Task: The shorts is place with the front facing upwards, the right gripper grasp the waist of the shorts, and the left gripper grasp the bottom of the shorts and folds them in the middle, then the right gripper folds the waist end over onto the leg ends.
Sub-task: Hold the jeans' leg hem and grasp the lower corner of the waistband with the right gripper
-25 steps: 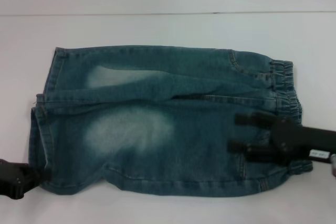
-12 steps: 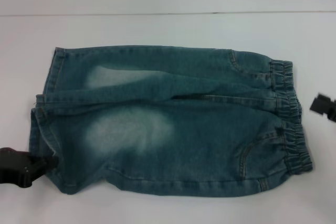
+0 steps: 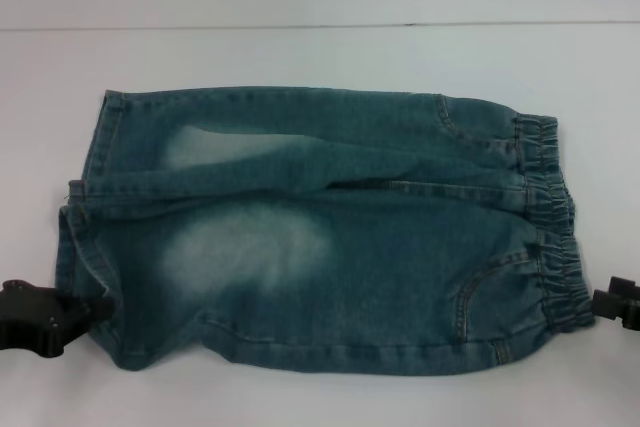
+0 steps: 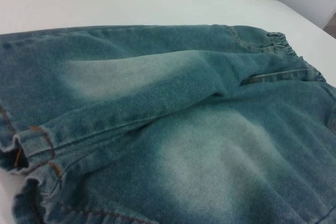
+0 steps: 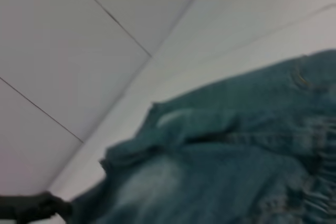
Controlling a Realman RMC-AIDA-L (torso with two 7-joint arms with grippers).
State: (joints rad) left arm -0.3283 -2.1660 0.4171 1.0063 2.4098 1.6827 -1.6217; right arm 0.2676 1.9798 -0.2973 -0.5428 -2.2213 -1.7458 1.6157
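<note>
The blue-green denim shorts (image 3: 320,232) lie flat on the white table, front up. The gathered waist (image 3: 550,217) is on the right and the leg ends (image 3: 85,197) are on the left. My left gripper (image 3: 85,309) is low at the left, its tip touching the near leg's hem. Only a small black part of my right gripper (image 3: 615,305) shows at the right edge, just beside the near corner of the waist. The left wrist view looks along the shorts (image 4: 173,129) from the hems (image 4: 31,150). The right wrist view shows the shorts (image 5: 220,156) and the left gripper (image 5: 31,207) far off.
The white table (image 3: 320,57) runs back behind the shorts to a seam line. A narrow strip of table shows in front of the shorts. A pale tiled wall (image 5: 79,40) fills the background of the right wrist view.
My right gripper left its place over the waist-side pocket, went off to the right, and now sits beside the near waist corner. My left gripper closed on the near leg hem.
</note>
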